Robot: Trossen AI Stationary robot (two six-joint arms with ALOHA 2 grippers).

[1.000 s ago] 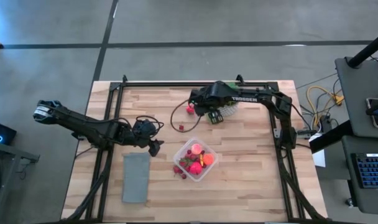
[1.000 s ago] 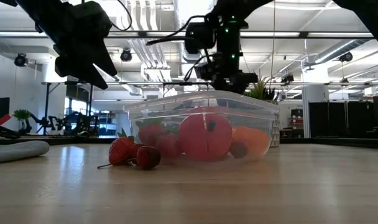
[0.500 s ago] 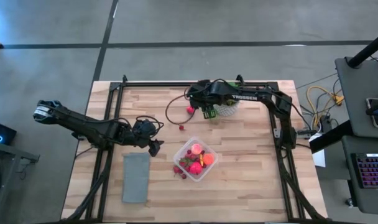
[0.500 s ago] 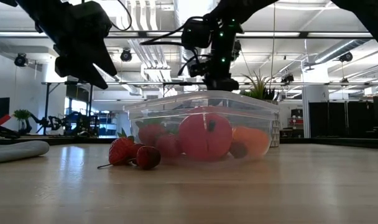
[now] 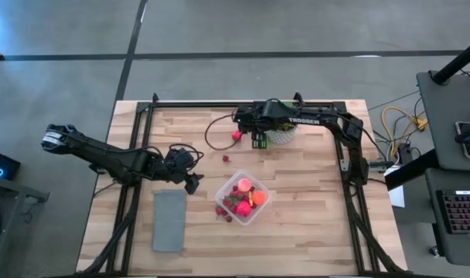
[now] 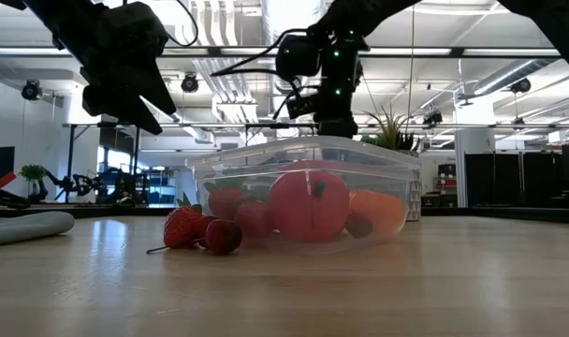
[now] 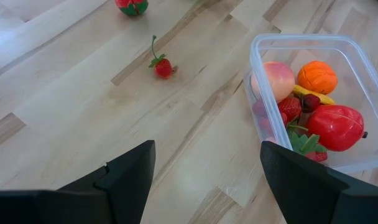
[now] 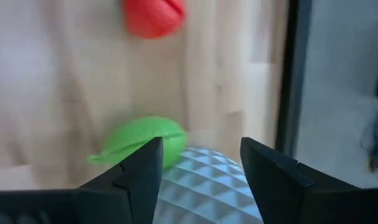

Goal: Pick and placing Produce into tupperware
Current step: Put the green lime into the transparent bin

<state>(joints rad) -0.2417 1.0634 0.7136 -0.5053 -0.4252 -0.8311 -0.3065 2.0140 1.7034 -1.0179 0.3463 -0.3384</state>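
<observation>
At the far edge of the table, our right gripper hangs with fingers parted on nothing, beside the round red toy fruit. In its wrist view a bright green piece lies just ahead of the fingers against the white faceted pot; its long axis we cannot make out. Our left gripper waits near the middle, fingers wide apart. Closer to it sit the small red berry and the clear square plastic tupperware, already holding several pieces.
</observation>
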